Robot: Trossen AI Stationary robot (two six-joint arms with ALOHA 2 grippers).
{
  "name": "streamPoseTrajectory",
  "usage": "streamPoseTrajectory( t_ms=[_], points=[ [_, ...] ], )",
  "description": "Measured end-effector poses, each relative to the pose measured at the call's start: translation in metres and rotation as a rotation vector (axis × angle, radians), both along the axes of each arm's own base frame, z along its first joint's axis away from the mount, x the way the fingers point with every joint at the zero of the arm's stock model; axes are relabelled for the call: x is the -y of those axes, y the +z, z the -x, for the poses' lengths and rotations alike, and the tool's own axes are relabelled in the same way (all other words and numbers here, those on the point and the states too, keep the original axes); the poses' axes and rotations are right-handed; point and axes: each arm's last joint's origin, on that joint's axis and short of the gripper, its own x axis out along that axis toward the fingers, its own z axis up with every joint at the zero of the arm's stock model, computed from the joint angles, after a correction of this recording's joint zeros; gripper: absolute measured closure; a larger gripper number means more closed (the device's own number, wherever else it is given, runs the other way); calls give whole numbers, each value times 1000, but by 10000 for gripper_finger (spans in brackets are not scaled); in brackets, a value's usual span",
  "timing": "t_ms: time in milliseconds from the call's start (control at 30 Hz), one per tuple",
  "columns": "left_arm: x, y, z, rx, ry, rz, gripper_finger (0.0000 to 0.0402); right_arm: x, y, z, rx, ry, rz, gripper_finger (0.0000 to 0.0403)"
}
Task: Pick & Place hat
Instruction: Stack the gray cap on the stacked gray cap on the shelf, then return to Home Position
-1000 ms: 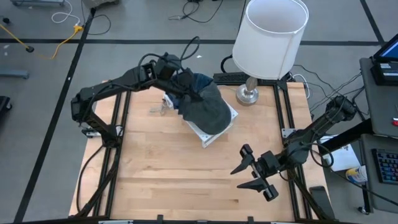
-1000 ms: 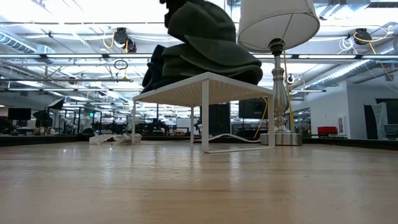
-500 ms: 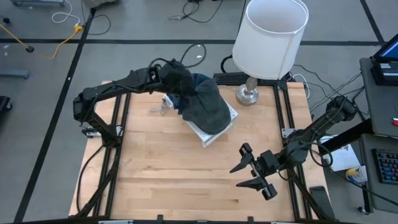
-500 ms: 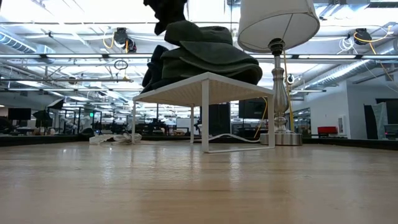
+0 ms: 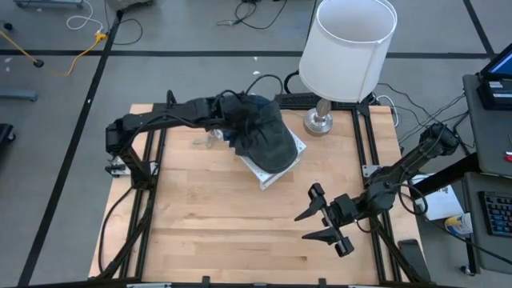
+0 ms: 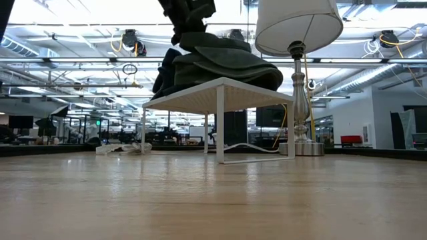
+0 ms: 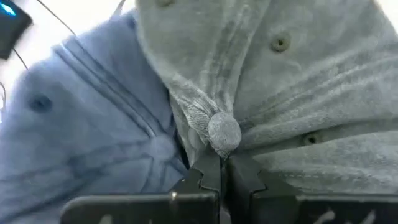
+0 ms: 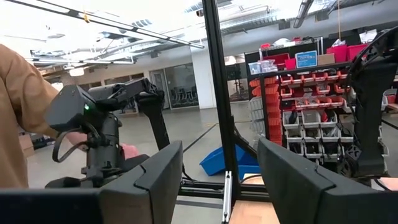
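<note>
- On the white wire stand (image 5: 276, 164) at the back middle of the table (image 5: 216, 232), the grey hat (image 5: 268, 140) sits heaped up, and there's a blue hat (image 5: 258, 102) tucked in just behind it on the far side.
- Left gripper (image 5: 232, 120) is right in on the pile from the left, its arm stretched across the back of the table.
- Close up from the left wrist, the left gripper (image 7: 222, 163) has its fingers pinched tight on a fold of the grey hat (image 7: 292, 81) at the top button, with the blue hat (image 7: 93, 137) lying alongside.
- From table level, the grey hat (image 6: 223, 63) drapes over the top of the stand (image 6: 220, 93), the dark gripper reaching down onto it from above.
- The lamp (image 5: 348, 52) stands just right of the stand, at the back edge.
- Right gripper (image 5: 320, 216) hangs over the front right of the table, fingers half open, holding nothing, well apart from the hats.
- Through the right wrist camera, a person's sleeve (image 8: 22, 106) shows in the room beyond.
</note>
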Motion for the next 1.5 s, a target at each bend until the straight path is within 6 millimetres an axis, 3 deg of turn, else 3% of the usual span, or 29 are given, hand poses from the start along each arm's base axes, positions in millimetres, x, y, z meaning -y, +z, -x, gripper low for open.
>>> streamPoseTrajectory(
  t_ms=[100,267,567,800,933,1033,1133,1333,1500],
  points=[
    [0,-1,0,-6,2,0,385,0,0,0,0,1,0,202],
    [0,8,4,30,13,-21,324,0,0,0,0,1,0,202],
    [5,43,30,136,30,-76,194,1,-1,0,5,-39,48,202],
    [15,79,57,296,17,-115,127,4,-4,-3,1,-151,173,202],
    [25,99,75,426,56,-41,108,4,-4,-3,-1,-142,160,202],
    [38,110,102,458,40,90,99,4,-5,-3,-21,-131,116,202],
    [53,123,126,496,-26,114,93,3,-11,-3,-75,-125,145,202],
    [77,122,173,554,-64,33,91,5,-38,-4,-175,-123,213,202],
    [92,88,200,612,-73,-1,91,15,-69,0,-175,-139,168,202]
  ],
)
